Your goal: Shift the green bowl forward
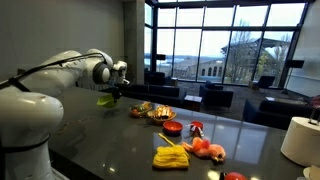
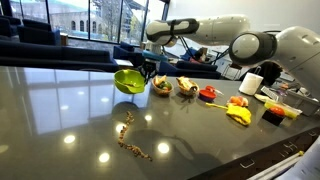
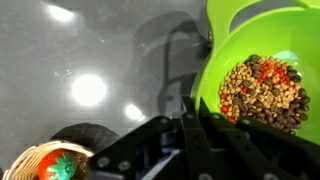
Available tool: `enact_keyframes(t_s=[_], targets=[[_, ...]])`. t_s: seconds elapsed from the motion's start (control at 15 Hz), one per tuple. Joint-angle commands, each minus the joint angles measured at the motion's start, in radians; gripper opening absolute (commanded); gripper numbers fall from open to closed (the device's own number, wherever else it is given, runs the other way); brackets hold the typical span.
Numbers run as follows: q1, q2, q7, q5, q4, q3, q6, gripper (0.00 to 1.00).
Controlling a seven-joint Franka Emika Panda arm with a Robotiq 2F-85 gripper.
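Note:
The green bowl (image 1: 106, 99) is lime green, lifted off the dark table and tilted in both exterior views (image 2: 128, 80). In the wrist view the bowl (image 3: 240, 35) fills the upper right and holds brown and red food bits (image 3: 262, 90). My gripper (image 3: 192, 108) is shut on the bowl's rim, one finger inside and one outside. It shows at the bowl's right side in both exterior views (image 1: 117, 88) (image 2: 146, 68).
Scattered food bits (image 2: 130, 140) lie on the table near its front. Small baskets of food (image 1: 160, 112) (image 2: 160, 86) stand beside the bowl, one with a strawberry (image 3: 55, 165). A red bowl (image 2: 208, 93), a yellow cloth (image 1: 170, 157) and a white roll (image 1: 300, 140) lie further along.

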Motion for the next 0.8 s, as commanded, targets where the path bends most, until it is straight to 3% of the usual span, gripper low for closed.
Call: enact_keyframes(t_s=[0.0,0.73], targets=[[-0.018,-0.091,-0.005,0.012,-0.137,0.005,0.029,0.01],[-0.035,-0.337,-0.013,-0.004,-0.580,-0.008,0.227,0.01]])
